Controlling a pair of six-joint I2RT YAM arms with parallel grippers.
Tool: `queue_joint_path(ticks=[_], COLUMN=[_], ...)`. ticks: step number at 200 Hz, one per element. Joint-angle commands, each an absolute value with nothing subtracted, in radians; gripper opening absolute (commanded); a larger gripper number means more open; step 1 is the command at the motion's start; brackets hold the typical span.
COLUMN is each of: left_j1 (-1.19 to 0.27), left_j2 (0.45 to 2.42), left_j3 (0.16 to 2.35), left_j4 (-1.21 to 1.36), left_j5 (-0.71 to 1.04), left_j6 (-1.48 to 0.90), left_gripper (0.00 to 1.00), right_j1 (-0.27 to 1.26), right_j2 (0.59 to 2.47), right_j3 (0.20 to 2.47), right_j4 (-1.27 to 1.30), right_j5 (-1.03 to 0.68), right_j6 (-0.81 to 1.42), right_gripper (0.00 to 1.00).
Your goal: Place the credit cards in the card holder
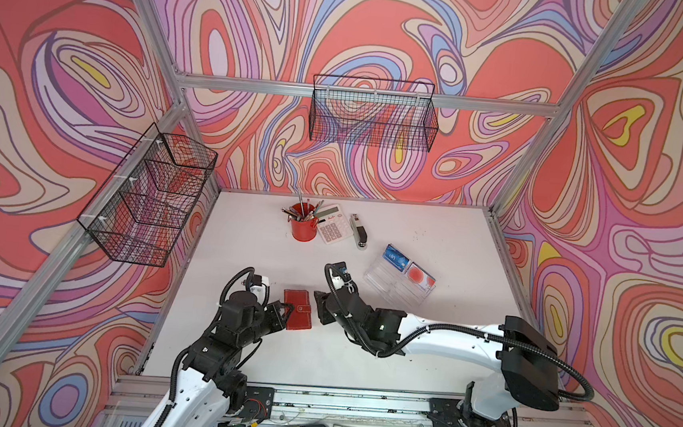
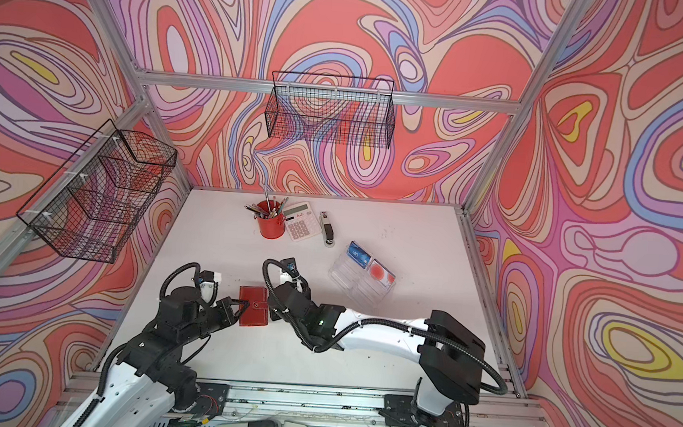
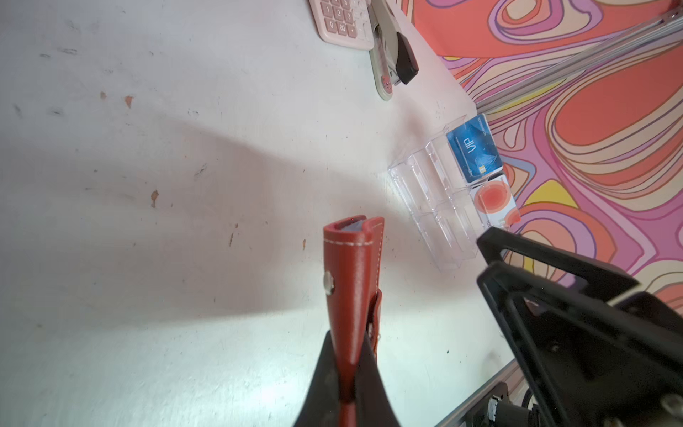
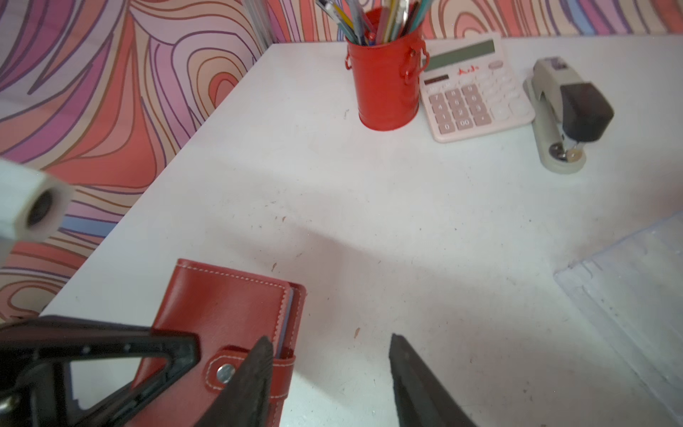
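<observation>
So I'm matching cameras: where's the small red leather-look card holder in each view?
In a top view: red leather-look card holder, lower middle.
In a top view: card holder lower middle too.
Left wrist: edge-on, clamped in the left gripper.
Right wrist: snap tab showing, beside the right gripper.
Shared landmark: grey stapler.

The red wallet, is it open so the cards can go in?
No, the card holder is folded shut, with its snap tab buttoned across the edge.
</observation>
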State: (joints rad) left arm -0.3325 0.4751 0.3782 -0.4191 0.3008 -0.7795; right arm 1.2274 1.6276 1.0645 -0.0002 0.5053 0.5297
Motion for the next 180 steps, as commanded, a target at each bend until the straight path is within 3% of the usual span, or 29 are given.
queue_joint_path(ticks=[1, 30, 101, 180], left_j1=[-0.336, -0.337, -0.337, -0.337], left_j2=[0.483, 0.505, 0.383, 0.387], left_j3=[0.414, 0.41, 0.391, 0.402], left_j4=[-0.529, -0.48, -0.49, -0.483], left_j5=[0.292, 0.359, 0.274, 0.334], left_j6=[-0.723, -0.723, -0.795, -0.801], left_gripper=[0.0, 0.0, 0.0, 0.0], right_j1=[1.324, 1.374, 1.381, 1.381], right_j2=[1.646, 1.681, 1.819, 1.908], right_j3=[1.118, 1.131, 1.203, 1.29], right_j4=[0.014, 0.051, 0.008, -0.11], right_j5=[0.629, 0.633, 0.558, 0.7], right_j6=[0.375, 0.314, 0.354, 0.394], right_gripper=[0.52, 0.49, 0.43, 0.33])
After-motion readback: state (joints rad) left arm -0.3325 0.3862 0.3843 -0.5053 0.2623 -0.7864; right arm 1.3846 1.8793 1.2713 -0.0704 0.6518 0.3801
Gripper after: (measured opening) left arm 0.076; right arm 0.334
